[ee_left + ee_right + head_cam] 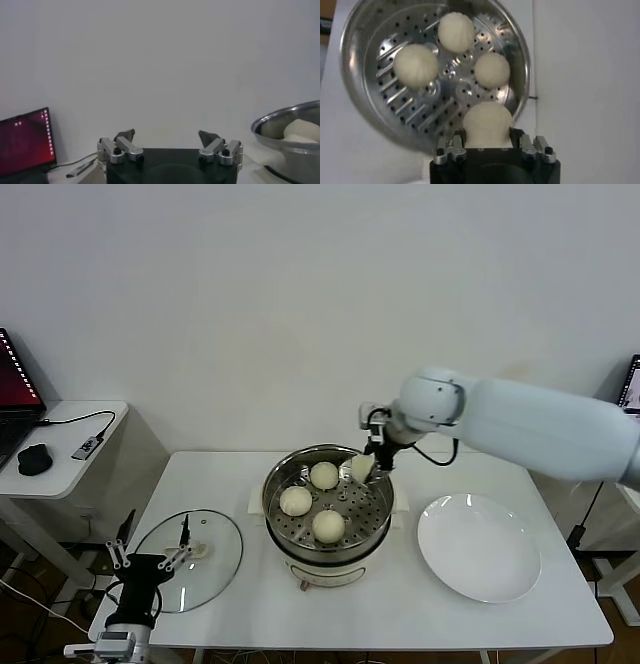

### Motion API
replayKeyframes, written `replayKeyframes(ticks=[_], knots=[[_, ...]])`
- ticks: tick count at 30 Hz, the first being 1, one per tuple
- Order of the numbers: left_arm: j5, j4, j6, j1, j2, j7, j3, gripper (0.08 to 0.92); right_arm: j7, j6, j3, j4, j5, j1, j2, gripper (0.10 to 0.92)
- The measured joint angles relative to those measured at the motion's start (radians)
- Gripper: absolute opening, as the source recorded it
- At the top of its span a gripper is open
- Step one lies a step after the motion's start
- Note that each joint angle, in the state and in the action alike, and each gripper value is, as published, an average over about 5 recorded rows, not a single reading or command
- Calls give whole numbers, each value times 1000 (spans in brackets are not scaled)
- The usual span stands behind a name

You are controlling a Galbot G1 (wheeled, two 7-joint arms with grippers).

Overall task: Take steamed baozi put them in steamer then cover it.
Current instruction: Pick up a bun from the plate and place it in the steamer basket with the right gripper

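Left hand point(150, 559) parked at the bench's point(400, 609) near edge beside the steamer point(327, 509), fingers spread wide, released, high above the cover point(190, 562) lying flat on the bench. White plate point(479, 547) on the steamer's other side. Three steamed baozi point(328, 526) sit on the steamer's perforated tray. Right hand point(372, 468) at the steamer's far rim, clenched on a fourth baozi point(487, 122).

I can't see the right gripper's point(487, 142) fingertips; the bun point(487, 122) it holds covers them. The steamer point(292, 132) is cut off at the left wrist view's edge. My laptop point(15, 399) is half out of the head view.
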Motion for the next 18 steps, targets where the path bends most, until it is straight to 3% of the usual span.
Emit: replayKeyframes(ticks=[18], knots=[[0, 9, -3, -5, -3, -1, 1, 823, 26, -45, -8, -59, -16, -96, 81, 561]])
